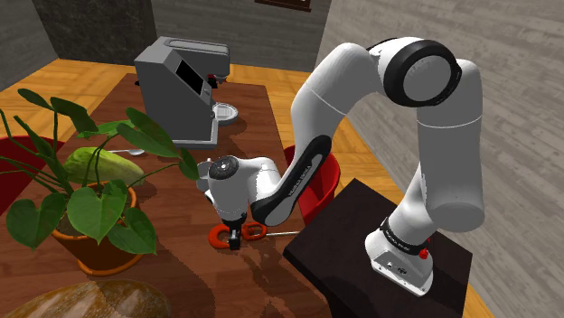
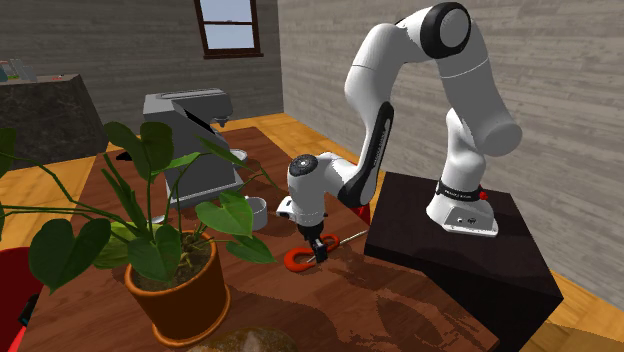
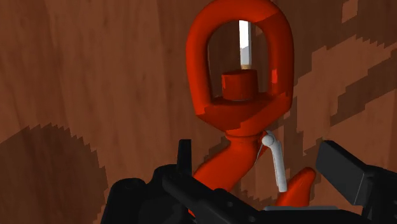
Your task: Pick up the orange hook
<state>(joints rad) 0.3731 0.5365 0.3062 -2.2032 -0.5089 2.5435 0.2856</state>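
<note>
The wooden table [image 1: 181, 271] carries a brown pot [image 1: 95, 255] holding a leafy plant [image 1: 90, 172]. The gripper [image 1: 235, 238] stands open astride the orange hook [image 3: 238, 135], gripping nothing.

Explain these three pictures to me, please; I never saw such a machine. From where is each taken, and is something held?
It is a white robot arm on a dark box beside a wooden table. Its black hand has two fingers. Two pictures come from cameras standing near the table; the third from a camera on the hand. On the table are a potted plant, a grey machine and an orange hook. The hand is down at the hook, fingers apart on either side, so nothing is held yet.
</note>
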